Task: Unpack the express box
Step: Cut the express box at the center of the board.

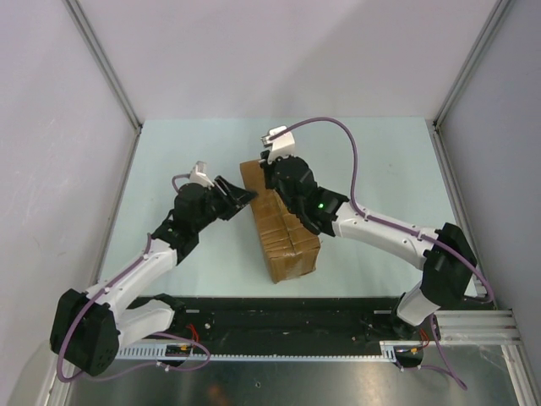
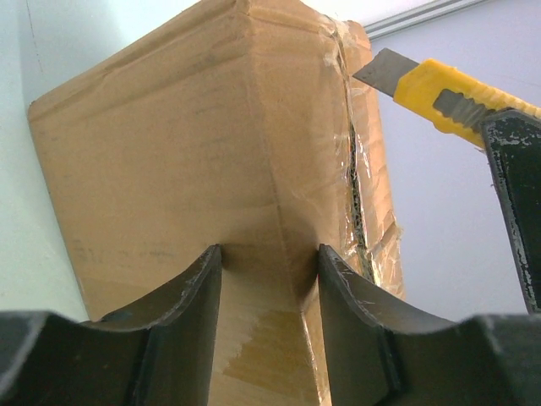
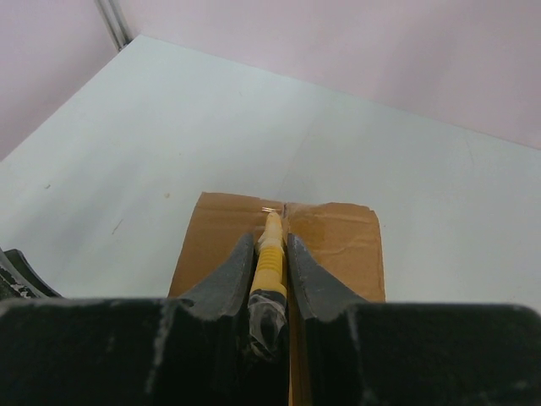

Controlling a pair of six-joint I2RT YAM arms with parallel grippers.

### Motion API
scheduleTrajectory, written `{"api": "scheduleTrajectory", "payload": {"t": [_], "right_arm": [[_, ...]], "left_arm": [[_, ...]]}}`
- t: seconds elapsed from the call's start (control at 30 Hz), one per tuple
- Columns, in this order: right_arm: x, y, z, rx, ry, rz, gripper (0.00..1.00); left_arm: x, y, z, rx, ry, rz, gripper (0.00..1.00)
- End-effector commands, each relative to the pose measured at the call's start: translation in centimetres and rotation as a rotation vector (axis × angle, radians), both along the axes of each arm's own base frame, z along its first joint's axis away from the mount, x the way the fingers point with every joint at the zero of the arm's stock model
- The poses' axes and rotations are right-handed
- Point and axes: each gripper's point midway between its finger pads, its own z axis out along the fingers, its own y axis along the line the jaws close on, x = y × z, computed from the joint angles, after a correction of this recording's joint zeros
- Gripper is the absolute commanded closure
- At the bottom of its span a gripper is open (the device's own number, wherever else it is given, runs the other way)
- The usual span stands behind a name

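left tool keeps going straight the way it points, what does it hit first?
The express box: the left tool faces its side wall and near corner edge, straddled by its fingers. Contact looks near or already made; depth is unclear.

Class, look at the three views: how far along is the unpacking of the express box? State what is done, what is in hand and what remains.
Done: the tape seam on the express box looks partly split. In hand: the right hand grips the yellow utility knife, blade out near the box's far end, while the left hand straddles a box edge. Left: finishing the cut, opening the flaps; no contents show.
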Motion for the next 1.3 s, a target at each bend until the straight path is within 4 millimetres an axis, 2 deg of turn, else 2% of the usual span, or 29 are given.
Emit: {"api": "scheduleTrajectory", "payload": {"t": [0.0, 0.23, 0.47, 0.8, 1.03, 1.27], "right_arm": [[0.7, 0.3, 2.4, 0.051, -0.048, -0.022, 1.00], [1.4, -0.1, 2.3, 0.065, -0.045, -0.045, 1.00], [1.4, -0.4, 3.1, 0.080, -0.059, -0.055, 1.00], [1.7, -0.2, 1.8, 0.054, -0.039, -0.060, 1.00], [1.5, -0.6, 3.4, 0.069, -0.075, -0.057, 1.00], [1.7, -0.2, 1.1, 0.025, -0.027, -0.048, 1.00]], "left_arm": [[-4.3, 2.2, -9.9, 0.245, 0.294, -0.042, 0.68], [-4.5, 2.3, -10.0, 0.249, 0.295, -0.040, 0.68], [-4.6, 2.4, -10.2, 0.252, 0.303, -0.036, 0.70], [-4.7, 2.5, -10.3, 0.257, 0.305, -0.033, 0.71], [-4.7, 2.6, -10.4, 0.261, 0.309, -0.030, 0.71], [-4.6, 2.6, -10.4, 0.263, 0.309, -0.028, 0.71]]}}
